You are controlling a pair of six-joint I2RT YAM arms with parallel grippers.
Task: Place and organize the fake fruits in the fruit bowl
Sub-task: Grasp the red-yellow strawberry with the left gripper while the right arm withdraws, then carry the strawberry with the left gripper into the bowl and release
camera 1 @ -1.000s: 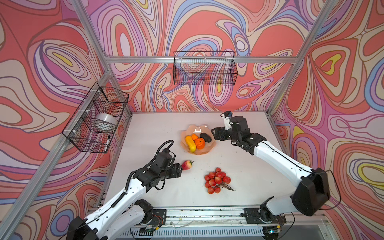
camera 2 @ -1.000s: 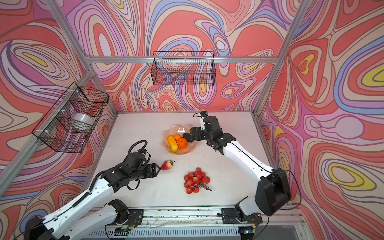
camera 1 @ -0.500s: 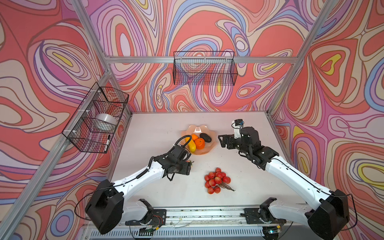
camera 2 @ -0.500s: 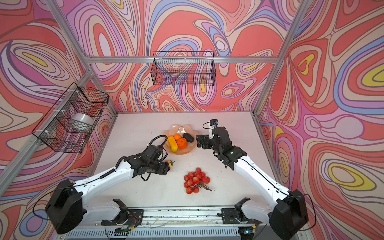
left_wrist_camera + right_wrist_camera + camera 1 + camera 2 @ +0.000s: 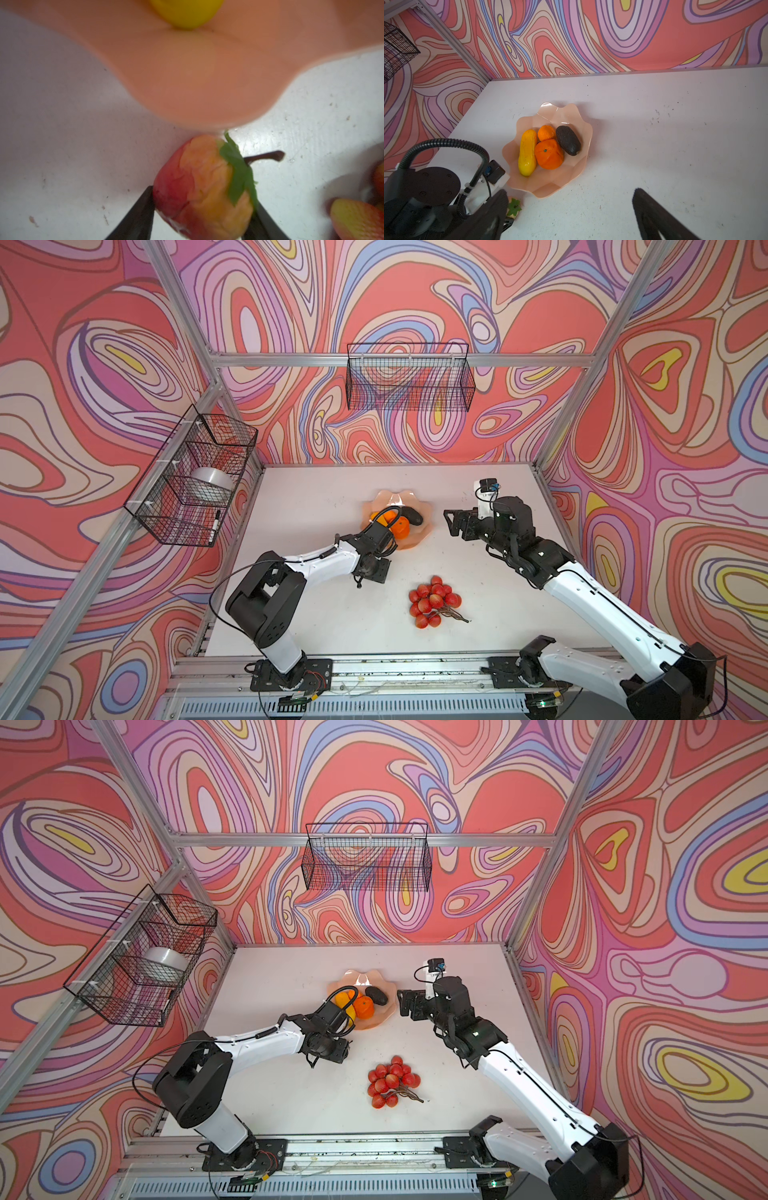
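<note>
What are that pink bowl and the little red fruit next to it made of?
The bowl looks like glossy plastic: smooth peach-pink facets catch highlights, and its thin rim seems faintly translucent. The red fruit looks like soft foam or painted plastic, matte, with a wrinkled skin and a flat leaf that may be fabric.

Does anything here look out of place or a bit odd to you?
Two fruits lie outside the fruit bowl. The bunch of red grapes sits alone on the table, and the left gripper has its fingers on a wrinkled red-and-yellow strawberry beside the bowl's rim. Nothing looks spilled or broken.
</note>
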